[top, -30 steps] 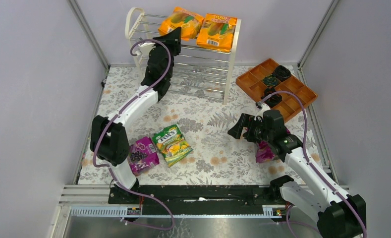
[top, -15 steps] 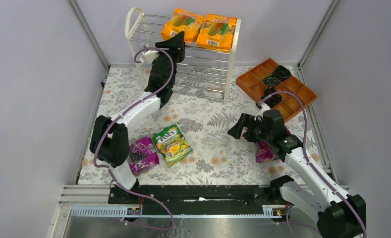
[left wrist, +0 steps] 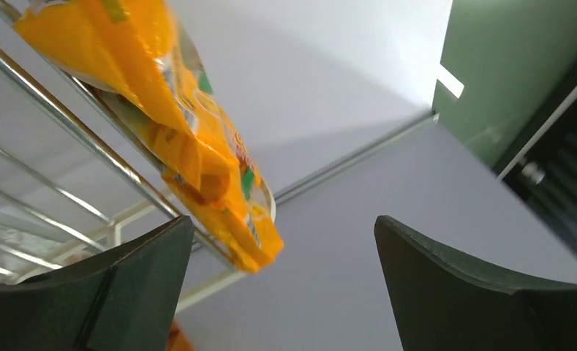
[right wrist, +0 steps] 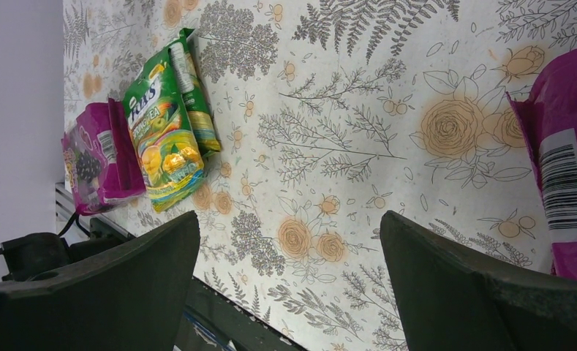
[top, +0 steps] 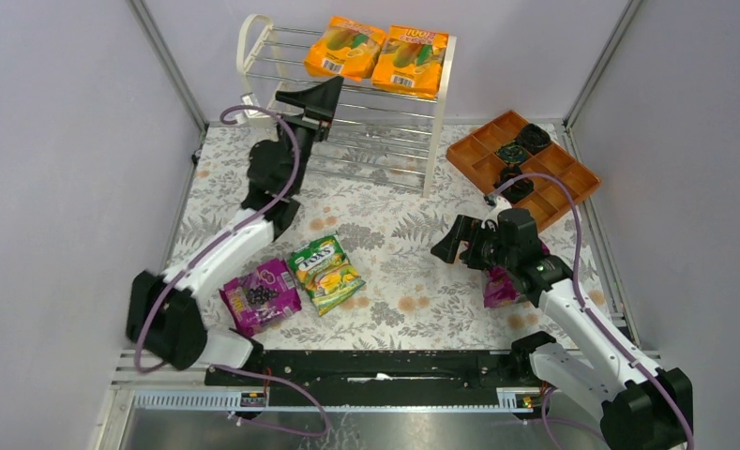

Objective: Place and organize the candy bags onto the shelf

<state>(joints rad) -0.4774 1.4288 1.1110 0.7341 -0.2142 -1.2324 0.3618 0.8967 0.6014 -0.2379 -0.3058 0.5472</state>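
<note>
Orange candy bags, two. The left orange bag (top: 345, 47) and right orange bag (top: 411, 59) lie flat side by side on the top tier of the shelf (top: 438, 112). Cannot tell whether their edges touch. The shelf stands at far centre of the floral surface (top: 394, 234), close to the back wall.

Left hand (top: 314, 94): just near of the shelf's top tier, at its left half, lower than the left orange bag and tilted upward. In the left wrist view both fingers are spread wide with nothing between them, so the hand is released. The orange bag's underside sags over the chrome rods above and beyond the fingers, clear of them.

Right hand (right wrist: 289, 219): hovers over the right-centre of the surface, fingers spread wide, empty. Only floral print shows through the gap.

Bags on the surface:
- purple bag (top: 261, 295), near left, face up.
- green-yellow bag (top: 325, 273), just right of it and touching it, face up.
- second purple bag (right wrist: 563, 168), near right, barcode side up, partly hidden under the right arm in the top view.

Orange compartmented tray (top: 483, 159): far right, right of the shelf and apart from it. Black round objects (top: 533, 138) sit in several of its compartments.
</note>
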